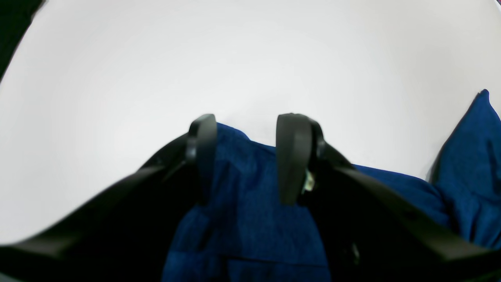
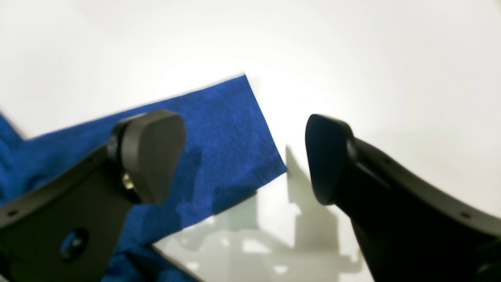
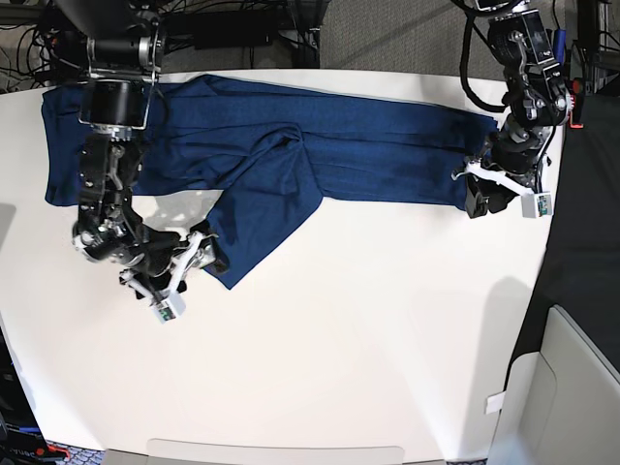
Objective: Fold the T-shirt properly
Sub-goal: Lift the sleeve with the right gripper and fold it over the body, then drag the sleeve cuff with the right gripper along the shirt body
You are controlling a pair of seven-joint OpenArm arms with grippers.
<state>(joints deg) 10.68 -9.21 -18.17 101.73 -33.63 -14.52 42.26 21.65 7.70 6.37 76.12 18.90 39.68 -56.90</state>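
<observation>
The T-shirt (image 3: 368,155) is dark navy and lies spread along the far side of the white table (image 3: 368,339), with one sleeve folded down toward the front left. My right gripper (image 3: 206,256) stands open just beside that sleeve's end. In the right wrist view the sleeve end (image 2: 227,129) lies flat under my right gripper (image 2: 238,156), held by neither finger. My left gripper (image 3: 481,201) sits at the other sleeve's end on the right. In the left wrist view my left gripper (image 1: 246,156) has its jaws apart, and the blue cloth (image 1: 242,203) lies between them.
The table's right edge runs close to the left arm. A grey bin (image 3: 572,387) stands off the table at the front right. Cables and dark gear (image 3: 242,29) sit behind the far edge.
</observation>
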